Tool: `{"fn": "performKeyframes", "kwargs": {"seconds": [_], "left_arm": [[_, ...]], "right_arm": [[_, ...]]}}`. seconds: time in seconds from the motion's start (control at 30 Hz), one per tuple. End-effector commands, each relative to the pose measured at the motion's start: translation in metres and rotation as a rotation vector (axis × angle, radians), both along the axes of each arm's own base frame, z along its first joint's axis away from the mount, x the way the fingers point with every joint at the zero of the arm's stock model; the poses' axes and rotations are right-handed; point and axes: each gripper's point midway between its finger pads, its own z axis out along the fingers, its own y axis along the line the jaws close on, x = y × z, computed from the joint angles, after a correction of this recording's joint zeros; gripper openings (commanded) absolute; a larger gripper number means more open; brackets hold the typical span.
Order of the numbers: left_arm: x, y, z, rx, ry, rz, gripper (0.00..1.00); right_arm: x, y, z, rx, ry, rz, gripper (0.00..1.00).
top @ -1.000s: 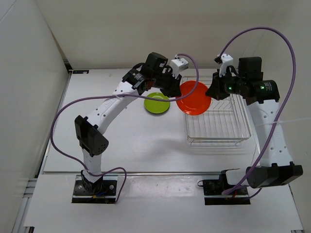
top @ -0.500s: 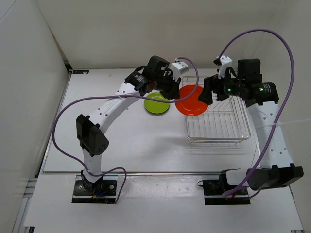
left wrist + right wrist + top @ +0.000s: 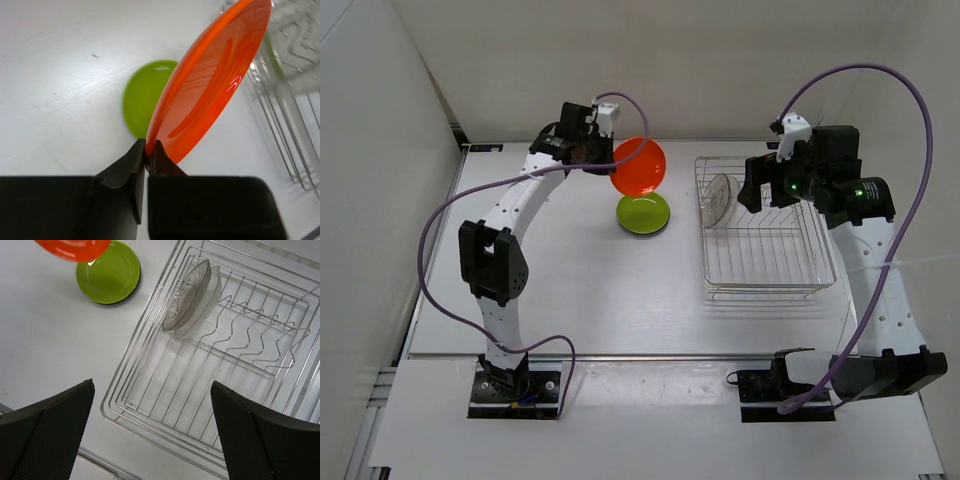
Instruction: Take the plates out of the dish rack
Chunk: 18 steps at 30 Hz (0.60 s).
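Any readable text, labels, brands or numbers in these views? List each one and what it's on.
None readable in any view.
orange plate, yellow-green plate, clear plates, dish rack: no print or marks.
right arm: only green lights, no legible label.

White flat table (image 3: 570, 290): one round yellow-green plate (image 3: 643, 213), lying flat (a dark rim shows under it); one rectangular silver wire dish rack (image 3: 767, 291), standing near it.
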Motion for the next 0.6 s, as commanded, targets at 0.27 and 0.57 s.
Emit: {"fn": "performKeyframes", "kwargs": {"seconds": [0.27,0.57], "left_arm": [[0.046,0.018,-0.065,-0.091,0.164,-0.047,0.11],[0.043,0.014,-0.082,-0.107,0.214,-0.060,0.11]], "right_arm": [[-0.004,-0.004,0.016,0.002,-0.075,-0.017,1.00],[-0.004,-0.002,0.017,0.000,-0.078,-0.004,1.00]]}}
